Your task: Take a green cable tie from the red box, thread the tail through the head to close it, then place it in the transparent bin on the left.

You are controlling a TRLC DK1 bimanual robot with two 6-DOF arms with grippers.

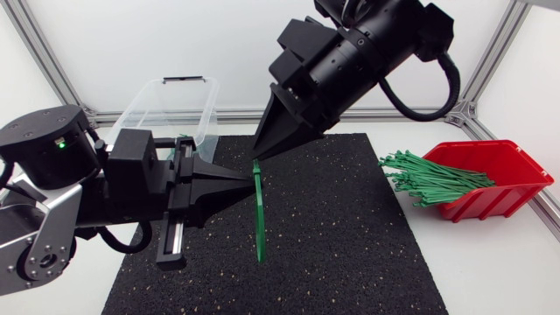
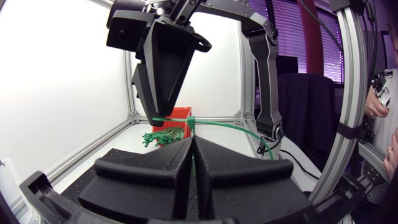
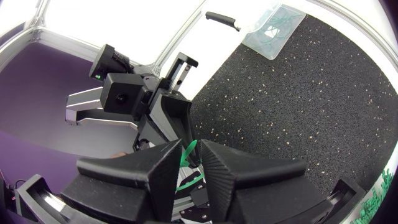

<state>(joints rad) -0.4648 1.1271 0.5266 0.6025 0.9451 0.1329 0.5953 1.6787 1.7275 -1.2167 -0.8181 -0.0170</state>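
Observation:
A green cable tie (image 1: 260, 214) hangs upright over the middle of the black mat. My left gripper (image 1: 252, 179) comes in from the left and is shut on its upper part. My right gripper (image 1: 257, 156) points down from above, and its tips are slightly open around the tie's top end. In the left wrist view the tie (image 2: 236, 127) runs from the right gripper (image 2: 158, 118) across my shut left gripper (image 2: 193, 142), then curves away. In the right wrist view a green strip (image 3: 191, 179) sits between the fingers of my right gripper (image 3: 191, 149). The red box (image 1: 503, 171) at the right holds several green ties (image 1: 429, 179).
The transparent bin (image 1: 144, 105) stands at the back left, behind the left arm, with a few green ties inside (image 3: 273, 28). The black mat (image 1: 350, 236) covers the middle of the table. The loose ties stick out over the red box's left rim.

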